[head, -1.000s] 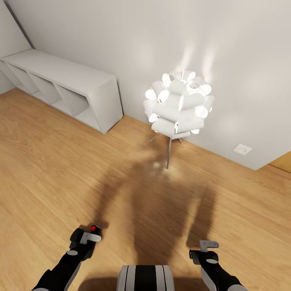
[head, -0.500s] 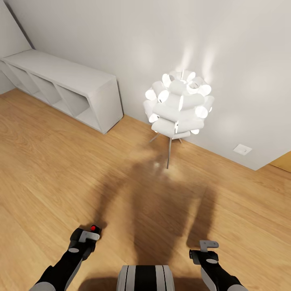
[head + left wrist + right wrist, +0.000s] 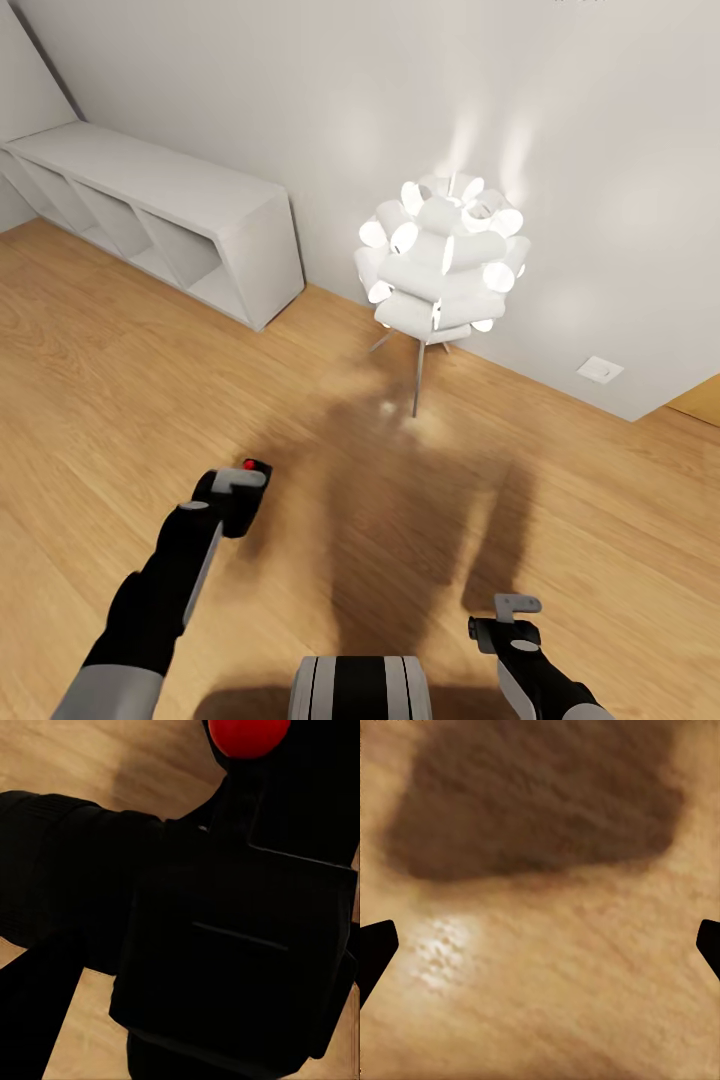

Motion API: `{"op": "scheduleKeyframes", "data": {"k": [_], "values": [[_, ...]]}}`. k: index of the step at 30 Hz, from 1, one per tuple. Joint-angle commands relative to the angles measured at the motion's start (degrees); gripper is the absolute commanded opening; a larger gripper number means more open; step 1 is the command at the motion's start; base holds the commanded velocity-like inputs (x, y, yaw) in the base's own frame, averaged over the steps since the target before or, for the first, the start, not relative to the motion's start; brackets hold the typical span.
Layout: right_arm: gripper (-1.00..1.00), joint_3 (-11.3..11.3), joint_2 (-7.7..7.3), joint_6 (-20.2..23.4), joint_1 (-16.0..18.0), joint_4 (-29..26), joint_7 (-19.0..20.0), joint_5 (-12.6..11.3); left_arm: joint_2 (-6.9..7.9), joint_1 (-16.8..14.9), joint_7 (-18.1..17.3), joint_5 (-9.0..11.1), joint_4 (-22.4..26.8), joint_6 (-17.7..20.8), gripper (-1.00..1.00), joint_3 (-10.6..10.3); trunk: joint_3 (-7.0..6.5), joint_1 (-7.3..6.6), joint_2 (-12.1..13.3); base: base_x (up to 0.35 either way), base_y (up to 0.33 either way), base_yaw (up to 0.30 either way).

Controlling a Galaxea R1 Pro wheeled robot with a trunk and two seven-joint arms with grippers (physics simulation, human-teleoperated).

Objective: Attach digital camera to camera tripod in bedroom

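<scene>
My left gripper (image 3: 232,497) is shut on the digital camera (image 3: 254,470), a small black box with a red button on top, held out over the wood floor at lower left of the head view. The left wrist view is taken up by the camera's black body (image 3: 225,945), with the red button (image 3: 247,731) at one edge. At lower right, my right gripper (image 3: 510,620) stands open; its dark fingertips (image 3: 375,952) sit at the two sides of the right wrist view with bare floor between them. The camera tripod is out of view.
A lit white tube-cluster floor lamp (image 3: 440,260) on thin legs stands ahead by the white wall. A low white cubby shelf (image 3: 150,215) runs along the wall at the left. A wall socket (image 3: 600,370) sits low at right. Light wood floor (image 3: 120,420) spreads between.
My left arm has stretched forward and up in the head view, carrying the camera with it. The right arm and the view itself have stayed still.
</scene>
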State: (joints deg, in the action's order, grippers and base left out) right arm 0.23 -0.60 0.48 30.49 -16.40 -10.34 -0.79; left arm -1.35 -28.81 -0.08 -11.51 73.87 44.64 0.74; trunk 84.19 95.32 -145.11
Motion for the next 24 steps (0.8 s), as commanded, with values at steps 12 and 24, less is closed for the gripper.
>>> {"op": "scheduleKeyframes", "data": {"k": [12, 24], "values": [[1.0, 0.0, 0.0, 0.1, 0.0, 0.0, -0.1, -0.1, -3.49, 0.0, 0.0, -0.3, 5.5, 5.1, -1.0, -0.1, 0.03, -0.01, 0.0, 0.0, 0.0, 0.0], [1.0, 0.0, -0.02, 0.1, 0.0, -0.1, 0.0, -0.1, -4.83, 0.0, 0.0, -0.3, 8.3, 12.0, -1.0, -1.5, 0.03, -0.01, 0.0, 0.0, 0.0, 0.0]]}}
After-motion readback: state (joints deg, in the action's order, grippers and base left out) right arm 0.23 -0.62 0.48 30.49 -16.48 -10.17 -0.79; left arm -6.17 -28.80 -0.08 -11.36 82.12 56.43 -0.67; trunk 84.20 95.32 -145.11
